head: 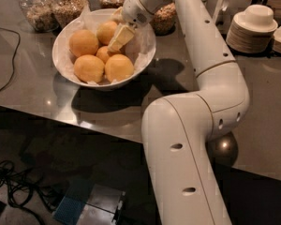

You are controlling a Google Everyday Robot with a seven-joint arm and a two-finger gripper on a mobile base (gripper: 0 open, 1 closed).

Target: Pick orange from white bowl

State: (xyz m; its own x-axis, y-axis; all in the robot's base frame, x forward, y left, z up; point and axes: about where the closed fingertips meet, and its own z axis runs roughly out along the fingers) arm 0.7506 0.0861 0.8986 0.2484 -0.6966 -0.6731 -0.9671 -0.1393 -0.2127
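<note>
The white bowl (pixel 65 36), lined with crumpled white paper, stands on the grey counter at the upper left. It holds several yellow-orange oranges: one at the back left (pixel 84 42), one at the back (pixel 107 31), two at the front (pixel 89 68) (pixel 118 67), and a smaller one in the middle (pixel 103 54). My gripper (pixel 118 39) reaches down into the bowl from the right. It sits just right of the back orange and above the small middle one. No orange is lifted.
Glass jars of grains and nuts (pixel 37 8) (pixel 68 6) (pixel 164 18) stand behind the bowl. Stacks of small white dishes (pixel 253 29) are at the back right. A black cable (pixel 9 55) lies on the counter at left. My white arm (pixel 187 139) fills the foreground.
</note>
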